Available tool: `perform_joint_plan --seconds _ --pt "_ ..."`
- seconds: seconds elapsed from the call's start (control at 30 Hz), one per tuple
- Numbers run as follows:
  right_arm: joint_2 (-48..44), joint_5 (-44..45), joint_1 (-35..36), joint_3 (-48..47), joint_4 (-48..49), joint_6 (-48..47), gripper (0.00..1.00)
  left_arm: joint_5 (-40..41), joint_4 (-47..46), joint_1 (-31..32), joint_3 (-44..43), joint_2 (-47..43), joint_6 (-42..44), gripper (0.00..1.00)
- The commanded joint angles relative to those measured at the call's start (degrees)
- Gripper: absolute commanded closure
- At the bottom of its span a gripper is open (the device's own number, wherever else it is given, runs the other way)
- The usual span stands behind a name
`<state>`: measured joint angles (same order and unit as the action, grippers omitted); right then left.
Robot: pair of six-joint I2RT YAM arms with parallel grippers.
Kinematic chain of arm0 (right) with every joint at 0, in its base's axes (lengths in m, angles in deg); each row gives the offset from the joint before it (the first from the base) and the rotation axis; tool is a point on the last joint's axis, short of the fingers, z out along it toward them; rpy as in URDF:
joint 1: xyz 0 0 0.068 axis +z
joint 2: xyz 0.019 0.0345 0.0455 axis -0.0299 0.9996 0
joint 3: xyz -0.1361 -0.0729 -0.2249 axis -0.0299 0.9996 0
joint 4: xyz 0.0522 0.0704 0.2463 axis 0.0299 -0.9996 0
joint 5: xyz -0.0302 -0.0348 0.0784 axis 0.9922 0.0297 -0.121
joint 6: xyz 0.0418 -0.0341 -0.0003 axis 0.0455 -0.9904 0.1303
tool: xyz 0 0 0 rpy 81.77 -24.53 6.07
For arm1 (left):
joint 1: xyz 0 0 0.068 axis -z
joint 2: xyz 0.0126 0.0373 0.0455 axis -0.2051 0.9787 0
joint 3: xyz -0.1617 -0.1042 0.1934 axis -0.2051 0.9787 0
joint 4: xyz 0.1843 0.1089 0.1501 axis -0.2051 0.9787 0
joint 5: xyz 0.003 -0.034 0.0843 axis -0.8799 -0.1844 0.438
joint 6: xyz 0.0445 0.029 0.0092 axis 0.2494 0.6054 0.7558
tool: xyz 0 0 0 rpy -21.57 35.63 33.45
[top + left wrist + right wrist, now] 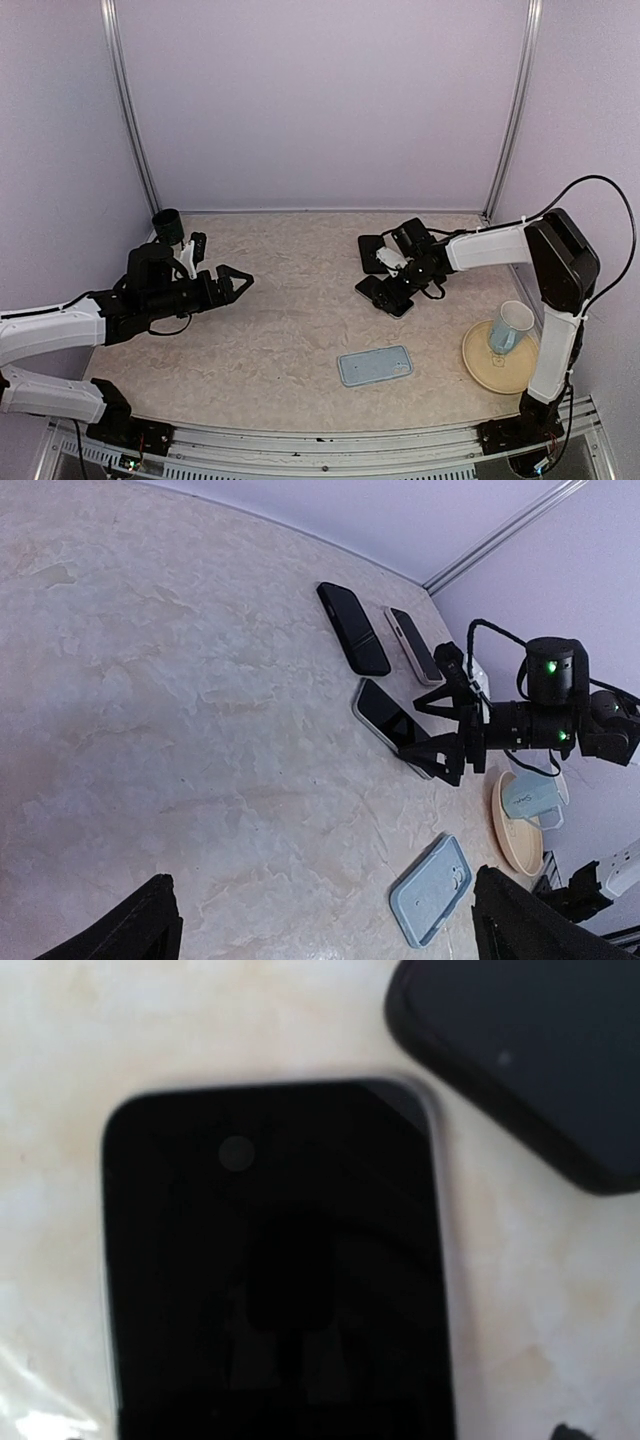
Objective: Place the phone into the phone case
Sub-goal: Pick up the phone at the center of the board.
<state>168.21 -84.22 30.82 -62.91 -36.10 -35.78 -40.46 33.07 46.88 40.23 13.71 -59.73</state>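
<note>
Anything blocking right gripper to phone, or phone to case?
Nothing visible. The right gripper hangs open just over the phone; only bare table separates that phone from the blue phone case.

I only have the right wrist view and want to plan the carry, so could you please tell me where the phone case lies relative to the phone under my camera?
Observer: The light blue phone case lies flat near the front edge of the table, closer to the arm bases than the phone.
Operator: Thank you. Is the left arm anywhere near it?
Observer: No, the left gripper hangs over the table's left side, its fingers open and empty.
Operator: And is my right arm on the phone?
Observer: The right gripper is open over the middle of the phone. I cannot tell whether it touches.
</note>
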Motion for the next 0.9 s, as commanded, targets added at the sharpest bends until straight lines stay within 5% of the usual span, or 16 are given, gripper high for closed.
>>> perform_joint_plan --seconds 0.0,0.57,0.87 --pt "-0.82 -0.49 0.69 1.36 -0.11 -1.57 0.0 -0.9 -2.08 -0.42 -1.43 0.39 -0.32 0.01" --pt "3.55 -7.07 0.39 -0.28 -3.4 -3.49 0.02 -0.67 -2.19 -0.42 -0.66 0.09 -0.68 0.01" --pt "5.01 -8.15 -0.54 -1.12 -4.65 -3.79 0.16 -0.01 -1.69 -0.42 -0.3 -0.64 -0.85 0.01"
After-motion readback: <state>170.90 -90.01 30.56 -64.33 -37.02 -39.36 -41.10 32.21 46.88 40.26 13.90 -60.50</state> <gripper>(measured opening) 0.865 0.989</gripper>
